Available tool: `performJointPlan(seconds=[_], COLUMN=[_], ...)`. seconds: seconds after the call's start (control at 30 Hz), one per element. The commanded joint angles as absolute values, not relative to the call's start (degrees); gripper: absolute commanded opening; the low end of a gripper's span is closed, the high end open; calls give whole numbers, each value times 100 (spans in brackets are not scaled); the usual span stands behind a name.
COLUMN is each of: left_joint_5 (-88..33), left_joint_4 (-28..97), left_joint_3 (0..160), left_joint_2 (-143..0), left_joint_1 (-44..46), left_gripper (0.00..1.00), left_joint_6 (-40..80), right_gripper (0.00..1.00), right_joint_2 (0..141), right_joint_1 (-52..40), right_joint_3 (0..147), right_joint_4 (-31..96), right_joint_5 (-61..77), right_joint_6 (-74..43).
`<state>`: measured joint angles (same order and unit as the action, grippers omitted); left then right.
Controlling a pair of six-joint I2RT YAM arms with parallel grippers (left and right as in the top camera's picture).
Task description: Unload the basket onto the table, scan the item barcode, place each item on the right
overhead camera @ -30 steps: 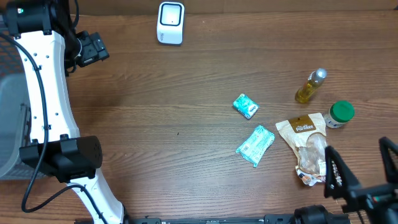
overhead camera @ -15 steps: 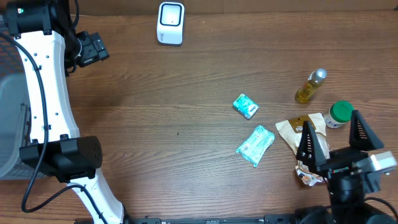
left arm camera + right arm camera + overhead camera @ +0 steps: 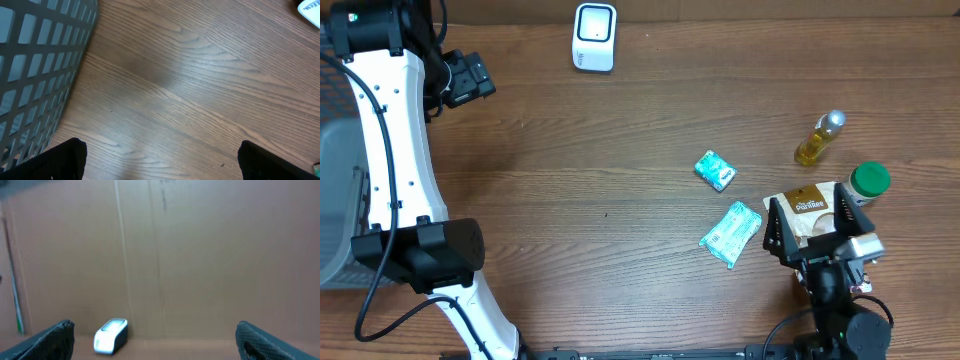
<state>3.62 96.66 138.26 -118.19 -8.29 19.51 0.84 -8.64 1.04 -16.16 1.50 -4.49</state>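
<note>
Plain wood-grain table (image 3: 570, 150) with a cardboard wall along the back. Starting far left: grey mesh basket (image 3: 335, 200) at the table edge, then the left gripper (image 3: 160, 167) parked near it over bare wood, claw spread wide, holding nothing. Next up, white barcode scanner (image 3: 594, 37) standing at the far edge, well apart from all the items. Moving to mid-table: small teal packet (image 3: 715, 170) and a bigger teal packet (image 3: 731, 233), near each other but not touching. Further right, brown snack pouch (image 3: 807, 205) lying flat, most likely the item to scan, with the right gripper (image 3: 813, 222) hanging right over it, claw spread wide, one finger either side of the pouch as seen from overhead, pinching nothing. Can't tell how high above the pouch. Past that, yellow bottle (image 3: 818, 139) and a green-capped jar (image 3: 866, 184) just beside the pouch's corner. So barely started, going by all this: no grab, no lift, nothing anywhere near the scanner. Left to do: drop down and close on the pouch, carry it across the table, then turn the barcode toward the scanner window.
</note>
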Motion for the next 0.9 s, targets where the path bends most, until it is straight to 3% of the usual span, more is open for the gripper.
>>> performJointPlan(seconds=[0.0, 0.3, 0.87], left_joint_5=[353, 353, 353], left_joint_4=[9679, 9679, 9679], left_joint_3=[13804, 13804, 13804], left_joint_2=[-11688, -11688, -11688], left_joint_1=[-827, -827, -827], left_gripper=[99, 100, 100], left_joint_6=[1929, 1929, 1929], right_gripper=[100, 100, 100], right_joint_2=[16, 16, 16], right_joint_1=[-849, -851, -849], right_joint_3=[45, 45, 45], right_joint_4=[-1406, 421, 469], right_joint_5=[156, 156, 156], right_joint_6=[-471, -471, -471])
